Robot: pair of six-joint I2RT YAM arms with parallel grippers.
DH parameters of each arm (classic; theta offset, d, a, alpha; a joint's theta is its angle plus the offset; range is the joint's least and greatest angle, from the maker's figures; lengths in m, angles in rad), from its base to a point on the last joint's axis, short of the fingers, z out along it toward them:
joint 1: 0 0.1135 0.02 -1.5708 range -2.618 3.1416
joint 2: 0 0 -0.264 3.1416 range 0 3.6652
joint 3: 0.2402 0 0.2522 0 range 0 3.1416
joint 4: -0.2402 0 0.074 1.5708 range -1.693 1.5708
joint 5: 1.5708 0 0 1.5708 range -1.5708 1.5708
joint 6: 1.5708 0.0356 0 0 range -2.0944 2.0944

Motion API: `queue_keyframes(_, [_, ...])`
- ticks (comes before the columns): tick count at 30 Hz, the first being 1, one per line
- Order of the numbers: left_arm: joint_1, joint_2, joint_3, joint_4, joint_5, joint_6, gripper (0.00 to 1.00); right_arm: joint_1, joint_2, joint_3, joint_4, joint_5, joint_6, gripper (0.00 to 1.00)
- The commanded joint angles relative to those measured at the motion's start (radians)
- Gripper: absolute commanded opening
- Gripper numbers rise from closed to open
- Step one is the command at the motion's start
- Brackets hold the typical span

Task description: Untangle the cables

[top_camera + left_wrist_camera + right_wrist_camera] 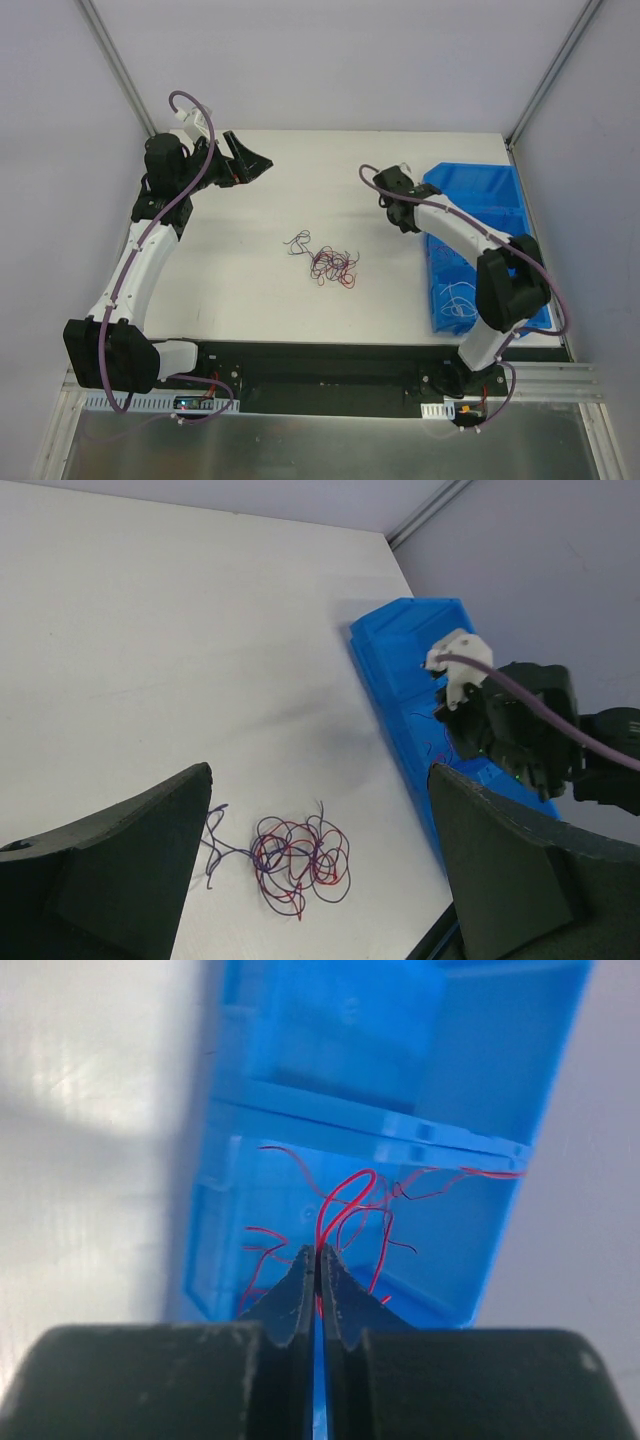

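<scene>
A knotted clump of red and dark purple cables (330, 265) lies on the white table, with a purple strand trailing to its left; it also shows in the left wrist view (300, 858). My left gripper (250, 160) is open and empty at the far left of the table, well away from the clump (320, 772). My right gripper (397, 203) hangs at the left edge of the blue bin (480, 200). In the right wrist view it (318, 1252) is shut on a red cable (345, 1198) that loops up from the tips over a bin compartment.
The blue bin (480, 1110) has compartments; other thin red and dark strands (470, 1172) lie in the one below my right gripper, and white wires (460, 303) lie in its near end. Grey walls enclose the table. The black base rail (320, 365) runs along the near edge.
</scene>
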Motion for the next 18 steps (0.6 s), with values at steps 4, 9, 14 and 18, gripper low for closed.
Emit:
queue_keyframes(4, [0.011,-0.007,0.023,0.053,0.037,-0.021,0.88,-0.183,-0.099,-0.054,-0.044,0.028,0.26,0.0])
queue_keyframes(9, [0.011,-0.004,0.02,0.069,0.052,-0.036,0.88,-0.316,-0.084,-0.037,-0.052,-0.151,0.295,0.08])
queue_keyframes(14, [0.011,-0.004,0.017,0.071,0.042,-0.028,0.88,-0.286,-0.139,-0.008,-0.098,-0.127,0.306,0.42])
queue_keyframes(18, [0.011,-0.003,0.017,0.071,0.048,-0.028,0.88,-0.191,-0.223,-0.008,-0.163,0.03,0.28,0.64])
